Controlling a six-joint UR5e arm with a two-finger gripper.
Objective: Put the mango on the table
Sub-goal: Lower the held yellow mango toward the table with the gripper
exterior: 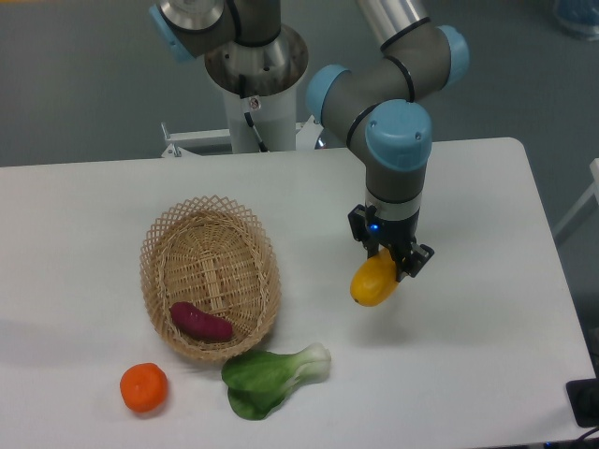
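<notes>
Camera view: one gripper (387, 265) clamped on one mango (373, 280); one basket (211, 278), one tangerine (144, 387)

Before me: wicker basket (159, 245) holding a purple sweet potato (200, 322); just beside it, a tangerine (144, 387) and bok choy (271, 378).

mango (372, 283) top: hidden behind the fingers (406, 264) and the wrist above them
finger contact with the mango: cannot be made out
arm upper links: cut off by the top edge
bench (468, 374): near edge and left end run out of frame; the arm covers part of its far edge
sweet potato (200, 322) lower side: not masked by the near wall of the basket (154, 271)
dark object (584, 402) at lower right: cut by the frame edge, unidentifiable
blue item (577, 17) at top right: cropped, blurred
</notes>
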